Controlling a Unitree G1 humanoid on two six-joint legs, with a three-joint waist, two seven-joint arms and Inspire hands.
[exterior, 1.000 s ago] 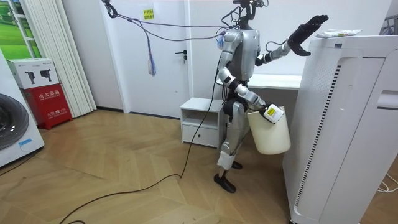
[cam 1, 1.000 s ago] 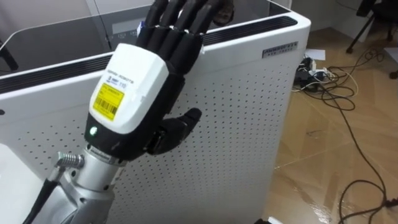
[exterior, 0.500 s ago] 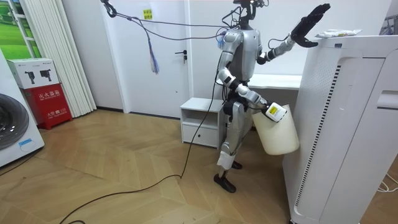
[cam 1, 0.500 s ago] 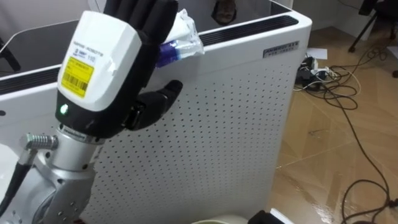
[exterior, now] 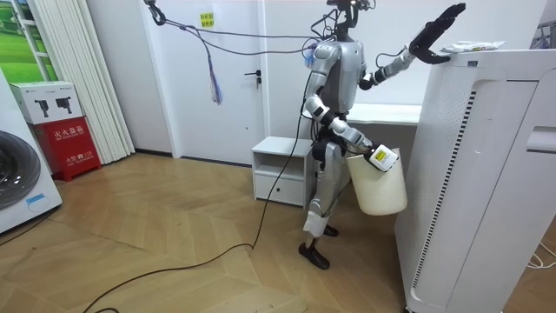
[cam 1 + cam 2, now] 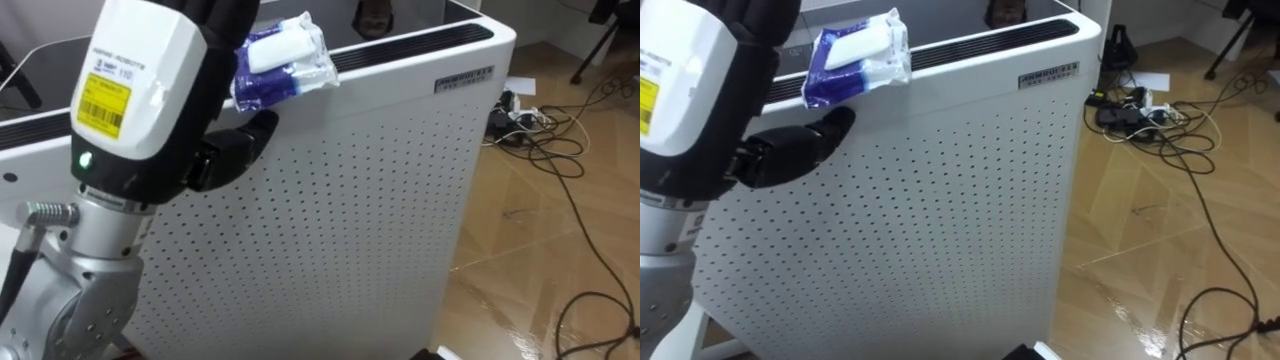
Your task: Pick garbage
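Garbage packet (image 6: 284,60) lay on the white unit's (image 6: 400,180) top front edge, long axis along that edge, just right of the raised left hand (image 6: 140,100) — fingers straight, not closed on it. Right hand (image 5: 380,157) sat low at the bucket (image 5: 378,189) — grip unreadable.

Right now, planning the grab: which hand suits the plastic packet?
Left: the left hand is beside the plastic packet atop the white appliance; the right hand hangs low at the bucket.

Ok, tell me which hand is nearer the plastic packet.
Left. The left hand is raised right beside the packet atop the white appliance; the right hand is low at the bucket by its hip.
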